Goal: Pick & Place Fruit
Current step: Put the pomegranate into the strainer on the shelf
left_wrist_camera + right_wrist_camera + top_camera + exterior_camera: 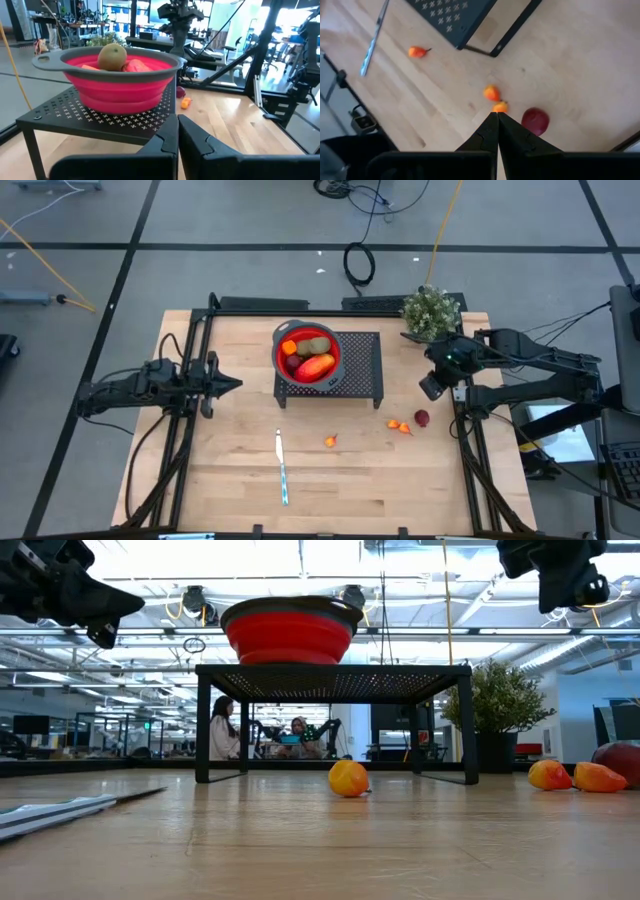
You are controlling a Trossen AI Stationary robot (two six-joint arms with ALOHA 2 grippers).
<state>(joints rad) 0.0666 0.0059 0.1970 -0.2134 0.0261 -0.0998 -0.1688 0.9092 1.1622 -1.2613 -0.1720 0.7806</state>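
Note:
A red bowl [307, 352] with a grey rim stands on a black perforated stand [362, 365] and holds a brown-green kiwi-like fruit [111, 56], a red-orange oval fruit [316, 366] and an orange piece [289, 347]. One small orange fruit [330, 441] lies on the table in front of the stand. Two more orange fruits [491, 92] [500, 106] and a dark red fruit [535, 121] lie to the right. My left gripper [235, 384] is shut, level, left of the stand. My right gripper [496, 117] is shut and hangs above the dark red fruit, tilted down.
A silver knife [282, 468] lies near the front of the table, left of the single orange fruit. A potted plant [431, 310] stands at the far right corner. Black frame rails [185, 430] run along both sides of the table.

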